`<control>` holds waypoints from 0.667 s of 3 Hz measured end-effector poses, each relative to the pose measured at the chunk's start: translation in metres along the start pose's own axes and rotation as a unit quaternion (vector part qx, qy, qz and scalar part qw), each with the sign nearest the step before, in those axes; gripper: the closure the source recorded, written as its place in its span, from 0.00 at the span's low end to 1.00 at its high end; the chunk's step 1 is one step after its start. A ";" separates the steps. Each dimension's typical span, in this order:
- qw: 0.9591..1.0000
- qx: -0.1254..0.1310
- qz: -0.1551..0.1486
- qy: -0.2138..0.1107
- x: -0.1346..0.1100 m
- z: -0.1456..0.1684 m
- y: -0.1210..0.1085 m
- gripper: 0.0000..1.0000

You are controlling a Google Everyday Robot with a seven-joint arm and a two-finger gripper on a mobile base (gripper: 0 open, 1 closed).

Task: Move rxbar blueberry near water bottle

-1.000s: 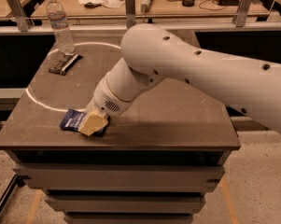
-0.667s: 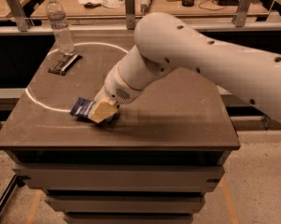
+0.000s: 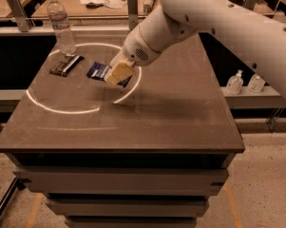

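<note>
My gripper (image 3: 118, 73) is shut on the rxbar blueberry (image 3: 100, 72), a flat navy-blue wrapper, and holds it just above the table's back middle. The bar sticks out to the left of the tan fingers (image 3: 119, 72). The water bottle (image 3: 61, 25), clear with a white cap, stands upright at the back left corner, some way left of the held bar. My white arm reaches in from the upper right.
A narrow black bar with white edges (image 3: 65, 65) lies between the bottle and the held bar. A white ring is marked on the dark table (image 3: 171, 113). Two small nozzle bottles (image 3: 244, 82) stand on a shelf at right.
The gripper has carried the blue bar up and away from the table's front left, toward the back and right, closer to the water bottle.
</note>
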State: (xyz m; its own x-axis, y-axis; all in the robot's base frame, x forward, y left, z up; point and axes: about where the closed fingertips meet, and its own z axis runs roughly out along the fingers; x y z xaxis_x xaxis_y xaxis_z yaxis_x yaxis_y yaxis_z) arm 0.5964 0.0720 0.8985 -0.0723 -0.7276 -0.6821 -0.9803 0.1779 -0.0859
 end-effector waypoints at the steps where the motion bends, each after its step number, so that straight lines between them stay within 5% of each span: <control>1: 1.000 0.017 -0.008 -0.001 -0.021 -0.006 -0.040 1.00; 2: 0.999 0.043 -0.005 -0.002 -0.048 -0.003 -0.067 1.00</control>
State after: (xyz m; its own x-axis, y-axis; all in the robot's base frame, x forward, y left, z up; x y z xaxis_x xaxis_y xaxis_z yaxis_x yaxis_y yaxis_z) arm 0.6647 0.0928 0.9387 -0.0609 -0.7272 -0.6837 -0.9613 0.2271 -0.1559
